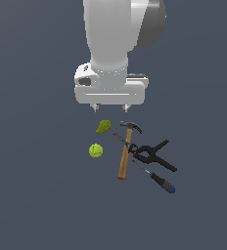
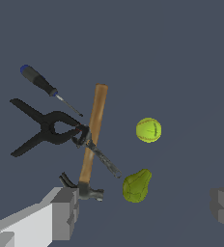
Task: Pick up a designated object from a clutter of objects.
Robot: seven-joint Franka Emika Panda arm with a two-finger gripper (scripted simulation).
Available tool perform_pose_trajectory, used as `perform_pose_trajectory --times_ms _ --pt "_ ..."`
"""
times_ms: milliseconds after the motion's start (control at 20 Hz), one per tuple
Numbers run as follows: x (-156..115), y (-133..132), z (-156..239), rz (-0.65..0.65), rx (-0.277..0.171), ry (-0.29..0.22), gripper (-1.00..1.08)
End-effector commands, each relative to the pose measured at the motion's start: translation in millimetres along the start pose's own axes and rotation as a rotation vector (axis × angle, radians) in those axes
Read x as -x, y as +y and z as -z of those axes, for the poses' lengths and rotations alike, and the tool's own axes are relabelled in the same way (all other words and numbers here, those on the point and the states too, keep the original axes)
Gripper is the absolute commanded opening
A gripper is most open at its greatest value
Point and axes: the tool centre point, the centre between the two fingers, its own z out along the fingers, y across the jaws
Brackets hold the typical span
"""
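Observation:
The screwdriver [image 1: 160,181] lies on the dark floor, its black handle and blue cap toward the exterior view's lower right. Its thin shaft runs up-left beside the black spring clamp [image 1: 152,154], just short of the wooden-handled hammer [image 1: 125,151]. In the wrist view the screwdriver [image 2: 39,81] shows its handle beyond the clamp [image 2: 44,128] and the hammer [image 2: 93,131]. A yellow-green ball [image 1: 96,150] and a green pear-like lump [image 1: 103,127] sit at the exterior view's left of the hammer. My gripper [image 1: 110,108] hangs open above the pile, over the pear and the hammer head, holding nothing.
Dark flat floor surrounds the small pile on every side. The ball [image 2: 148,130] and the pear-like lump [image 2: 136,185] lie apart from the tools. My two fingers [image 2: 65,212] frame the wrist view's near edge.

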Motion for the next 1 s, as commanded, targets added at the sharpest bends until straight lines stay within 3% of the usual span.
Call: perform_pose_trajectory --times_ms 0,500,950 --pt "0.0 0.0 0.0 0.0 0.0 0.0 1.0" --pt "-2.9 7.5 13.7 0.034 0.009 0.034 1.0" --pt "-6.6 4.9 10.5 0.049 0.011 0.033 1.0"
